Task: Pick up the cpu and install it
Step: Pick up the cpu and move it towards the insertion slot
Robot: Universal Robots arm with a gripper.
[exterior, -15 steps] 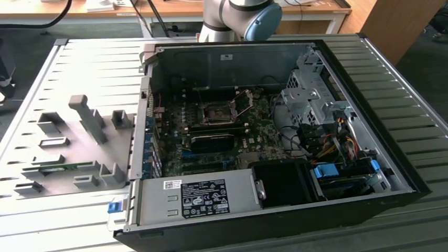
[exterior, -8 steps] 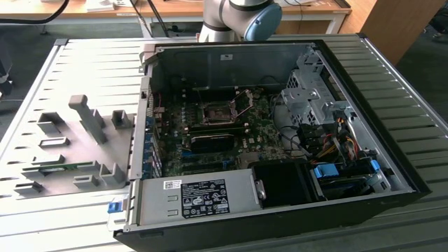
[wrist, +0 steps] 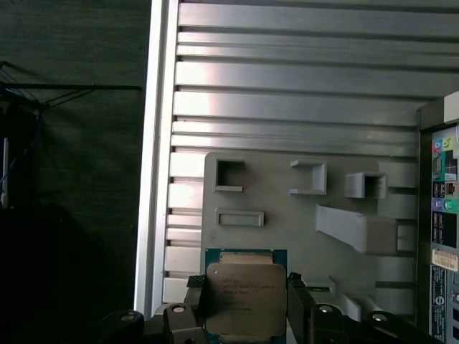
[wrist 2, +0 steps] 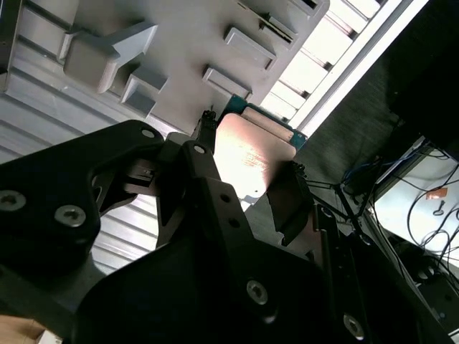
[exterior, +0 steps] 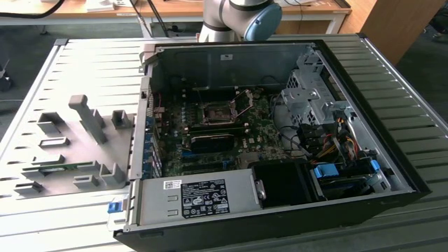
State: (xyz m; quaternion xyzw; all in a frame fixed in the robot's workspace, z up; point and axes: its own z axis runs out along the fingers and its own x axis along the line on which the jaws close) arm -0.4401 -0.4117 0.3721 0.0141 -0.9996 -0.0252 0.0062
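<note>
The cpu (wrist: pixel 244 297), a square chip with a silver-grey top plate on a green edge, sits between my gripper's (wrist: pixel 244 287) two black fingers (wrist: pixel 297 304), which are shut on its sides. It hangs well above the grey fixture plate (wrist: pixel 287 215). In the second wrist view the cpu's (wrist 2: pixel 251 154) shiny face shows between the same fingers (wrist 2: pixel 204 168) of the gripper (wrist 2: pixel 247 172). In the exterior view the black motherboard socket (exterior: pixel 218 113) lies inside the open computer case (exterior: pixel 392 157), with its metal frame tilted up behind it.
The fixture plate (exterior: pixel 84 136) with grey plastic blocks lies on the ribbed metal table (exterior: pixel 28 220), at the exterior view's left of the case. The arm's base (exterior: pixel 238 18) stands behind the case. A power supply (exterior: pixel 199 197), drive cage (exterior: pixel 308 100) and cables fill the case.
</note>
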